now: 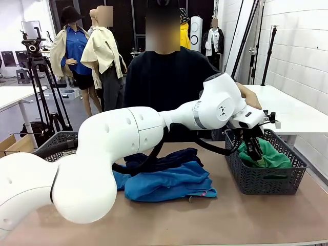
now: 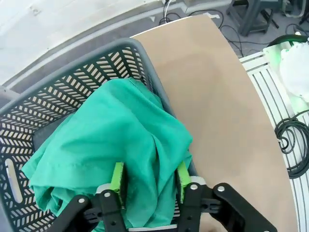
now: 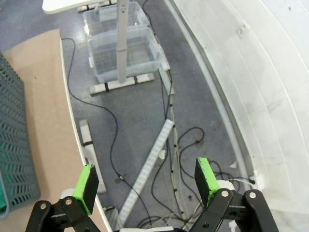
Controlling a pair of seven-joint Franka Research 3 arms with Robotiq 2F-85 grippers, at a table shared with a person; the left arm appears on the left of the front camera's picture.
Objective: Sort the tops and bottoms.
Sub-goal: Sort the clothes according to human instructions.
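Note:
The bright green top [image 1: 270, 157] lies bunched in the grey basket [image 1: 266, 180] at the table's right. My left gripper [image 1: 253, 149] reaches down into that basket. In the left wrist view its green pads [image 2: 117, 177] stand apart, open, with a fold of the green top [image 2: 120, 130] still between them, inside the basket [image 2: 58, 82]. At the table's middle is a pile: the dark navy top [image 1: 164, 160] at the back, the blue bottoms [image 1: 166, 184] in front, a small pink tag [image 1: 205, 195] at their edge. My right gripper [image 3: 147, 181] is open over the floor beside the table.
A second grey basket [image 1: 56, 141] stands at the table's left behind my left arm. A person in black stands at the far side, one hand [image 1: 251, 95] near the right basket. The right wrist view shows the basket's wall [image 3: 14, 145], the table edge [image 3: 46, 96], and cables and bins on the floor.

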